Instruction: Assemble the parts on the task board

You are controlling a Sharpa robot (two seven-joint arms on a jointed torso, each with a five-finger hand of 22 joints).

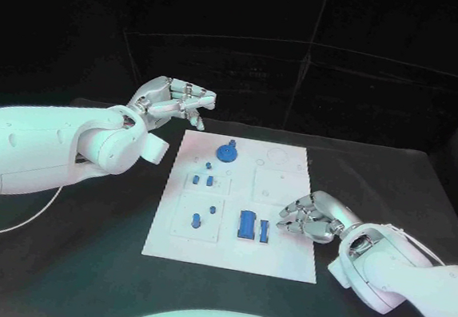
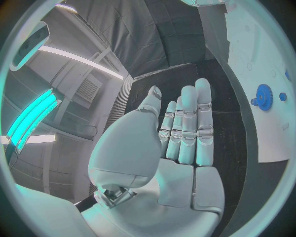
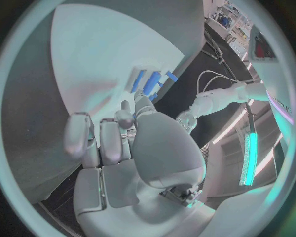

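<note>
My right hand (image 1: 311, 218), fingers curled on nothing I can see, sits at the task board (image 1: 271, 266)'s right edge just beside the upright blue block (image 1: 247, 224), far nearer than my empty, loosely curled left hand (image 1: 171, 101) off its far-left corner.

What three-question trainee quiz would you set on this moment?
1. True or false: the left hand holds a blue part.
2. Which part lies nearest the right hand? A) the blue gear B) the blue rectangular block C) a grey ring
3. Fill in: the right hand hovers over the task board's ___ edge, as the head view shows it.

Key: 1. False; it is beyond the board's far left corner, holding nothing. 2. B. 3. Right.
</note>
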